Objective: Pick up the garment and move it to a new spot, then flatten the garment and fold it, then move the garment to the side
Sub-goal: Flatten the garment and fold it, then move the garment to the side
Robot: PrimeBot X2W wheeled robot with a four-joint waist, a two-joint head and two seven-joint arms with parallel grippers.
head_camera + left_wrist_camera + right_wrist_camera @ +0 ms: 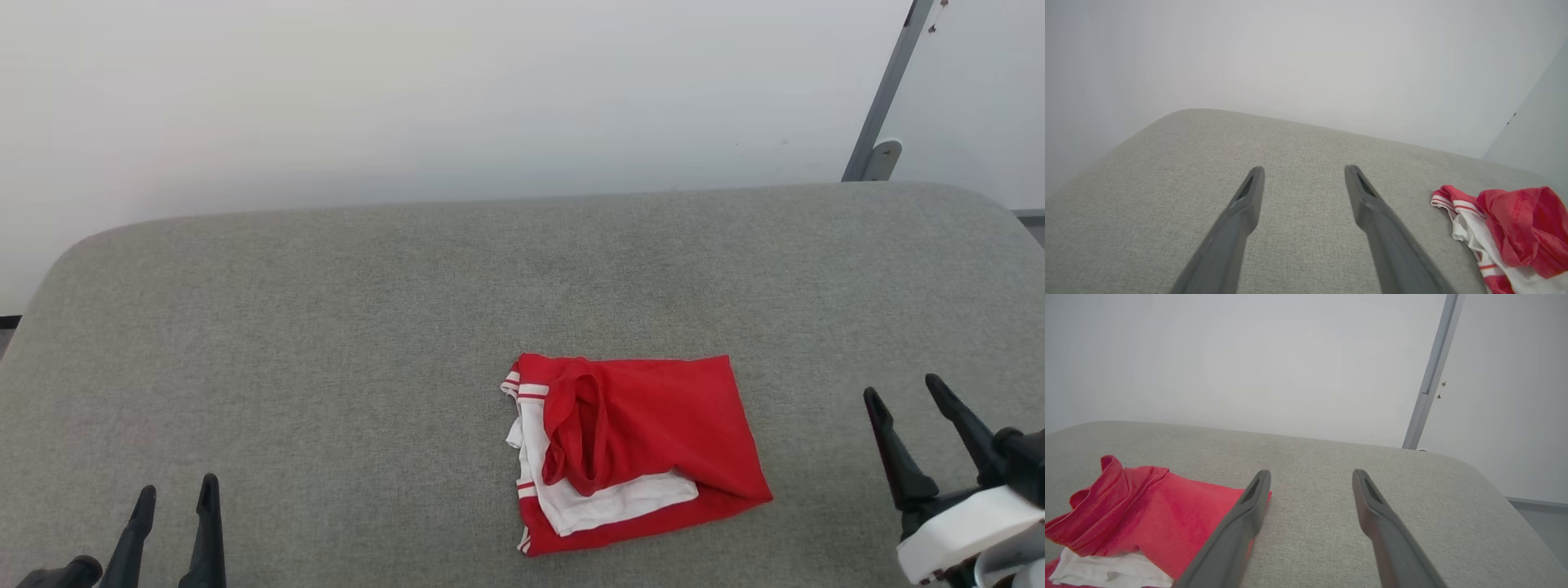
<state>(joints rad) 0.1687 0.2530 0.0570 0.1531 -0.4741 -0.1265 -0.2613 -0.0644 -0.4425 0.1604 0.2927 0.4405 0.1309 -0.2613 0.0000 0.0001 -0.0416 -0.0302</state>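
Lying on the grey table (pixel 326 327), the red shirt (pixel 653 425) sits at 9 o'clock from the right hand (pixel 902 388), which is nearer. The left hand (pixel 178 485) has it far off at 2 o'clock. Both hands are wide open, holding nothing.

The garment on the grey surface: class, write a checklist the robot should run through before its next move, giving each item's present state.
1. Left jaws open and empty: ok.
2. Right jaws open and empty: ok.
3. Garment lying wholly on the grey surface, away from its edges: ok.
4. Both jaws apart from the garment: ok; the right jaws stand nearer to it.
5. Garment spread flat: not ok; it lies bunched, with a red fold over white fabric.
6. Hem label located: cannot tell.
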